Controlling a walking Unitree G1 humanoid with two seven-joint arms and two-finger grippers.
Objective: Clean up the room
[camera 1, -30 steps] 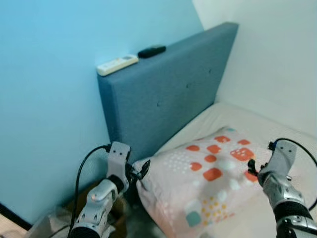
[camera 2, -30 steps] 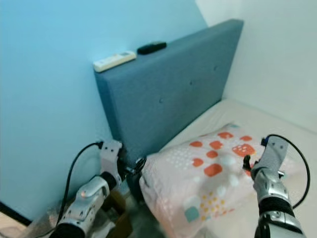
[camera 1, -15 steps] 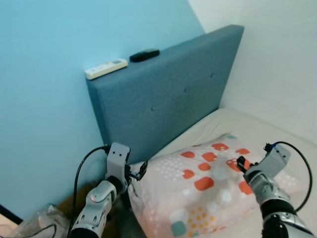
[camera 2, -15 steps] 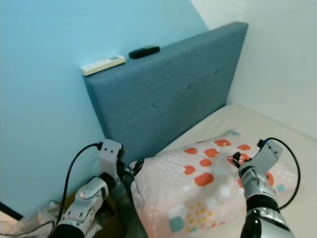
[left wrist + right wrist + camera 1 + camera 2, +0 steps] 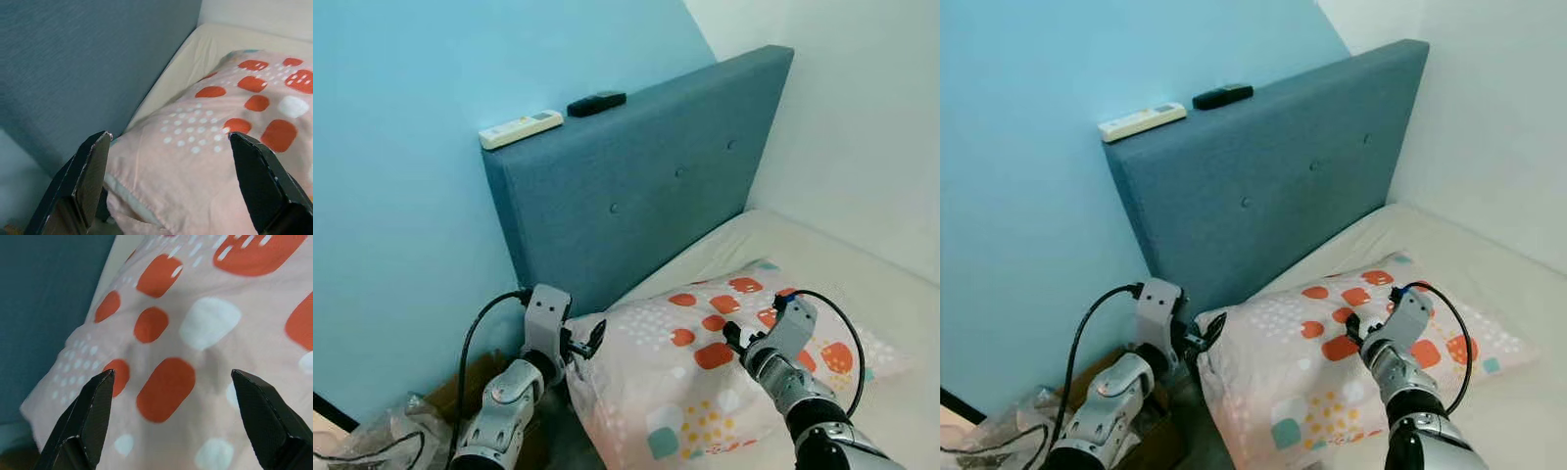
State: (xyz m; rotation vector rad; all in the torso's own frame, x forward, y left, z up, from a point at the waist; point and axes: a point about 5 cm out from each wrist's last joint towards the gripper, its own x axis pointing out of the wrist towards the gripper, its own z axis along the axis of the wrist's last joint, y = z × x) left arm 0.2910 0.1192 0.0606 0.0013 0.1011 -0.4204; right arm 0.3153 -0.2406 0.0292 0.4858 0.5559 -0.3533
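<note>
1. The left gripper (image 5: 584, 343) is held at the corner of the pillow (image 5: 705, 362), with its fingers spread apart and nothing clamped between them.
2. The right gripper (image 5: 732, 339) hovers over the middle of the pillow; its fingers are also apart.
3. The pillow lies on the mattress (image 5: 842, 264) near the blue headboard (image 5: 646, 186), and its corner hangs over the bed edge.
4. It is judged that the pillow should be pushed back fully onto the bed.
5. The soft fabric should be gripped deeply, because a thin fold may slip.
6. Both sides should be moved together, so that the pillow is not twisted.
</note>
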